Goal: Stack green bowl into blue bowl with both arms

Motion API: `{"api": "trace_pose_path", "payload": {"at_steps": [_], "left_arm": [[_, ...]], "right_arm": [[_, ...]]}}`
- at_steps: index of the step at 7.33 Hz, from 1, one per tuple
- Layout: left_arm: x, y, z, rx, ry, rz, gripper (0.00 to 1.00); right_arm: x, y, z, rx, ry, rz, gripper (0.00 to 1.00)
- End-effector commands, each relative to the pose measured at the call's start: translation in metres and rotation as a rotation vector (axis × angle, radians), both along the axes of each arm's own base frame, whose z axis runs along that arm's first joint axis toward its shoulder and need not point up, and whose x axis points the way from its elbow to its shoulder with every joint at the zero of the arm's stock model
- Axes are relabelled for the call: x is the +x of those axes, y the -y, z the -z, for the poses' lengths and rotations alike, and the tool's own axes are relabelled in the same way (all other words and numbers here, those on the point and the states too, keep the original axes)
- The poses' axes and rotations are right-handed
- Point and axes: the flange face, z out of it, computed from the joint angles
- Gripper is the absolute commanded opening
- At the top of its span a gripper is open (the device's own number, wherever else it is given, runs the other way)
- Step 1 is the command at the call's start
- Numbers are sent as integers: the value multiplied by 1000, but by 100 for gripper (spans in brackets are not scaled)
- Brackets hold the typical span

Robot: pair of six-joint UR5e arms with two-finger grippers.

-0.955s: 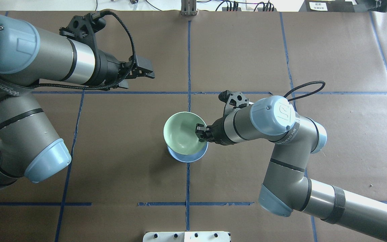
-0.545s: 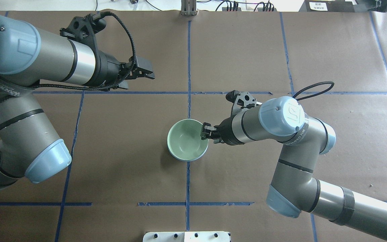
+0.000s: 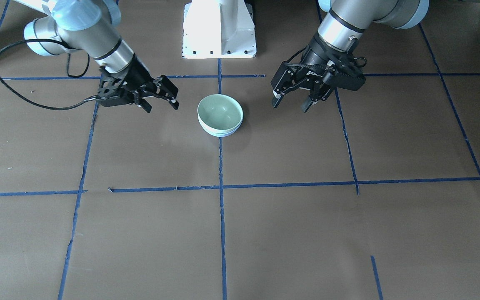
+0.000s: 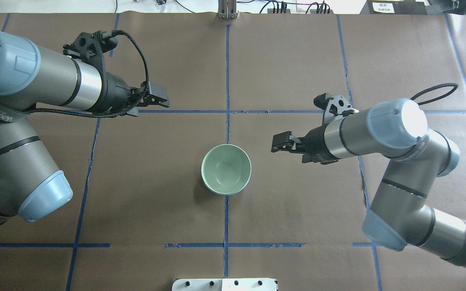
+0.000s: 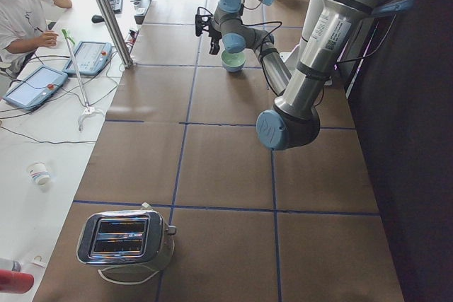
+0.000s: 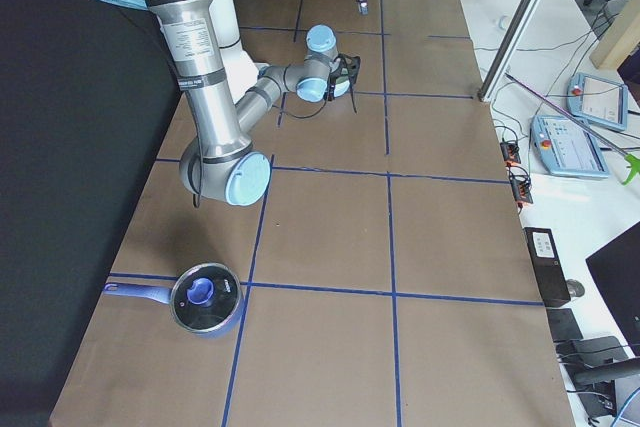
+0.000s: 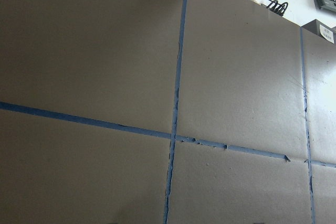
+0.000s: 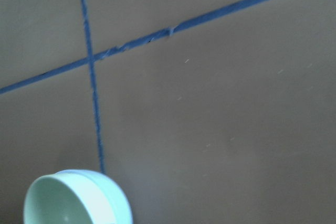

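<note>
Now the green bowl (image 4: 226, 169) sits nested in the blue bowl (image 3: 220, 133) between your left fingers (image 3: 309, 101) and right fingers (image 3: 172, 98), both spread empty; light, rigid, likely slick: pinch the rim if regrasping.

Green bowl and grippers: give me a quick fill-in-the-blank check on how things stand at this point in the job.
1. The green bowl sits ____ the blue bowl.
2. The left gripper and the right gripper both have their jaws ____.
3. Neither gripper touches the bowls; each one holds ____.

Missing words: inside; open; nothing.
</note>
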Motion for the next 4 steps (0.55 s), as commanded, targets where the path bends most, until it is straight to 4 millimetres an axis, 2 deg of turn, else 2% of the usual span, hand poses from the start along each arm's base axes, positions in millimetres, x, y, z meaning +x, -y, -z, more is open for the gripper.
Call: {"api": "trace_pose_path", "payload": {"at_steps": [1, 2, 3, 4], "left_arm": [[-54, 14, -84, 66, 137, -124, 88], [-96, 19, -138, 124, 227, -163, 88], [-139, 23, -176, 179, 296, -188, 88], [-188, 30, -219, 222, 371, -206, 88]], "right_arm": [[136, 35, -105, 94, -145, 51, 100], [213, 40, -168, 175, -223, 101, 100], [282, 52, -218, 231, -303, 141, 100], [349, 61, -251, 250, -370, 194, 100]]}}
